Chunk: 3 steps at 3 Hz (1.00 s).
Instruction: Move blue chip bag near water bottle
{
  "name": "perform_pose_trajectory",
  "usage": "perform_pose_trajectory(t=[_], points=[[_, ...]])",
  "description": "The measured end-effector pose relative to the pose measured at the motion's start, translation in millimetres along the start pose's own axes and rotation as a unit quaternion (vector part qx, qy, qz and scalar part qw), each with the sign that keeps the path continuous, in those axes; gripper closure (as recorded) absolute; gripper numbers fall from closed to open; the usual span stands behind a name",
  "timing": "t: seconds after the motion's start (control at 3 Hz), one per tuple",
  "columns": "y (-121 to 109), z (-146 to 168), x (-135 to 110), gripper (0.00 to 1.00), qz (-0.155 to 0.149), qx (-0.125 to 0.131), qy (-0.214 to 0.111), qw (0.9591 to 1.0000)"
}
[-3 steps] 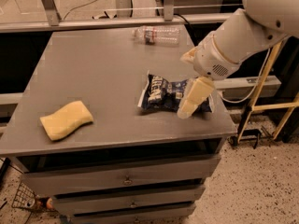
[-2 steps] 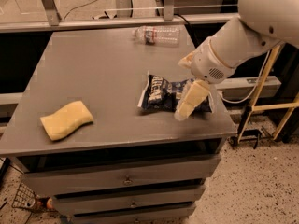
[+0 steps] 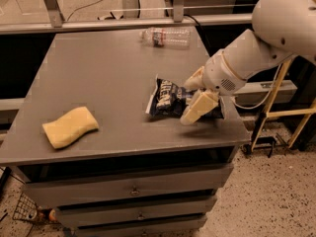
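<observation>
The blue chip bag (image 3: 169, 98) lies on the grey table (image 3: 98, 78) near its right front part, dark navy with white lettering. My gripper (image 3: 194, 95) is low over the bag's right end. It is open, with one cream finger (image 3: 198, 107) in front of the bag and the other (image 3: 194, 79) behind it. The right part of the bag is hidden by the gripper. The water bottle (image 3: 165, 36) lies on its side at the table's far edge, well behind the bag, clear with a red-and-blue label.
A yellow wavy sponge (image 3: 69, 127) lies at the table's front left. The table's right edge (image 3: 232, 117) is just beside the gripper. Drawers sit below the tabletop. A metal rail (image 3: 123, 22) runs behind the table.
My gripper has shifted slightly left and lower over the bag's right end. The bag, the bottle and the sponge have not moved.
</observation>
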<state>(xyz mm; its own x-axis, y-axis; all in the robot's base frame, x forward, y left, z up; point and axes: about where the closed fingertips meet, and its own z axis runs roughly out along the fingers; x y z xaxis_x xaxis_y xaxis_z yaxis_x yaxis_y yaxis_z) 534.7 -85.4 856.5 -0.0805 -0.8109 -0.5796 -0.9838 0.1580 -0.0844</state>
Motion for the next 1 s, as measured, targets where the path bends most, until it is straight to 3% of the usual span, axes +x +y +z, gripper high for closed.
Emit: perform_pose_trajectory(t=[0.33,0.67,1.0], points=[[-2.4,4.2,1.6,0.48,0.001,-0.006,-0.009,0.9999],[-11.3,-1.5,3.5,0.8,0.001,0.001,-0.025,0.9997],[-25.7,-16.4,7.1,1.0,0.005,0.019,-0.044,0.9988]])
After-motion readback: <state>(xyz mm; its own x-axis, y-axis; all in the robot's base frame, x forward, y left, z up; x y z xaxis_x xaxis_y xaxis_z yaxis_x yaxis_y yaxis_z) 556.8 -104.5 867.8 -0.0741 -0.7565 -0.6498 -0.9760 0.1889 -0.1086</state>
